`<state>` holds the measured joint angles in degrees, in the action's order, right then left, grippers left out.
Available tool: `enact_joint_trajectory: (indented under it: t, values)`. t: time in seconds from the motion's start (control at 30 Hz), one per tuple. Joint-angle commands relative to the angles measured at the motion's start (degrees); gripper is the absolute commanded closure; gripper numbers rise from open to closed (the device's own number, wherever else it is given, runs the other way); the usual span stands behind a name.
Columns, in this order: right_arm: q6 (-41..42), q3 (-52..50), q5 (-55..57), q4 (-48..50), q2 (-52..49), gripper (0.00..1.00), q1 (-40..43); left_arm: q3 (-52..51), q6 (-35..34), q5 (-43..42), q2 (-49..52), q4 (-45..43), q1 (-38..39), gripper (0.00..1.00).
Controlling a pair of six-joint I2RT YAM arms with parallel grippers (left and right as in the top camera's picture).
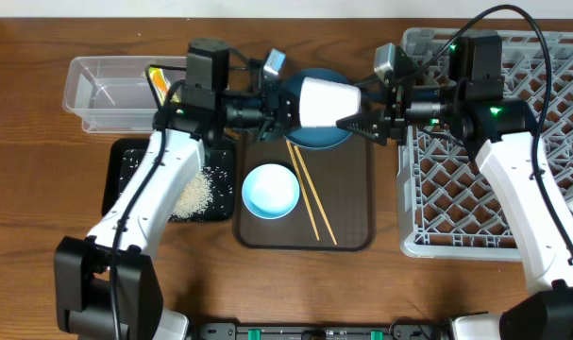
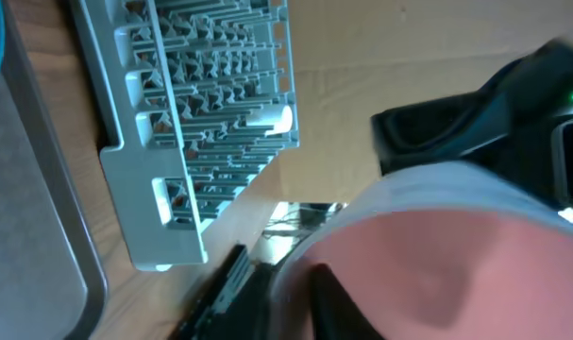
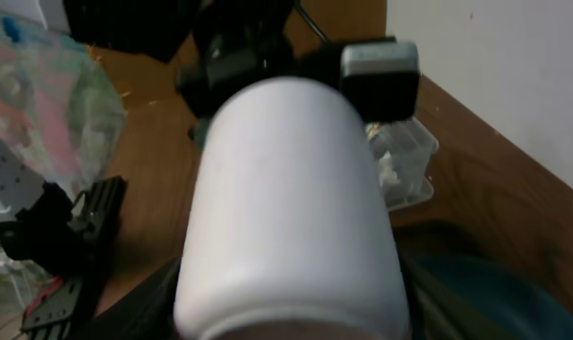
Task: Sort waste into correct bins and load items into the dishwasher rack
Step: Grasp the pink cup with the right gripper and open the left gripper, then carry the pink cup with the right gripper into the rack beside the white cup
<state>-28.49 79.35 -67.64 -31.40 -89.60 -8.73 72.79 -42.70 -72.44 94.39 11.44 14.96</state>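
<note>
i'm reaching my left arm and right arm inward, wrists facing each other. my right gripper is clamping the white cup sideways; my left gripper is sitting at its mouth, grip unclear.

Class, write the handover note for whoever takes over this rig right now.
Right gripper: shut on the white cup, held sideways above the dark blue plate.
Left gripper: at the cup's mouth, grip unclear.
Light blue bowl and chopsticks lie on the brown tray.
Rice is in the black tray, wrapper at the clear tub.
To do: cup, plate, bowl, chopsticks into the rack.
</note>
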Motion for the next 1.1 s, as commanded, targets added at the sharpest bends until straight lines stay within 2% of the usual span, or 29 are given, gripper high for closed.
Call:
enact_joint_trajectory:
  t: [0.0,0.1,0.2,0.4,0.53,0.67,0.87,1.07]
  values:
    - [2.0,1.4,0.1,0.6,-0.2,0.78,0.2,-0.3,4.7,-3.0,0.1,0.5,2.9,0.60]
    - [2.5,1.4,1.7,-1.1,-0.2,0.82,0.2,-0.3,7.1,-2.8,0.1,0.5,2.4,0.54]
    - [3.2,1.4,6.7,-3.9,-0.2,0.85,0.2,-0.3,7.9,-0.2,0.1,2.6,1.7,0.53]
    - [3.2,1.4,13.6,-8.8,0.0,0.87,0.9,-0.3,13.7,4.2,0.1,10.5,-0.2,0.53]
    - [5.2,1.4,17.7,-11.5,0.8,0.88,3.7,-0.3,20.5,10.8,0.1,20.3,-2.5,0.52]
    - [9.1,1.7,24.1,-14.7,1.7,0.93,8.2,-0.3,25.2,17.0,0.1,28.4,-5.7,0.52]
    - [14.7,5.9,36.7,-24.2,2.1,0.97,16.3,-0.3,25.8,28.4,-2.1,37.9,-10.8,0.51]
    - [20.8,14.2,49.0,-32.6,2.1,0.97,22.4,-0.3,27.7,38.2,-9.7,40.6,-13.0,0.48]
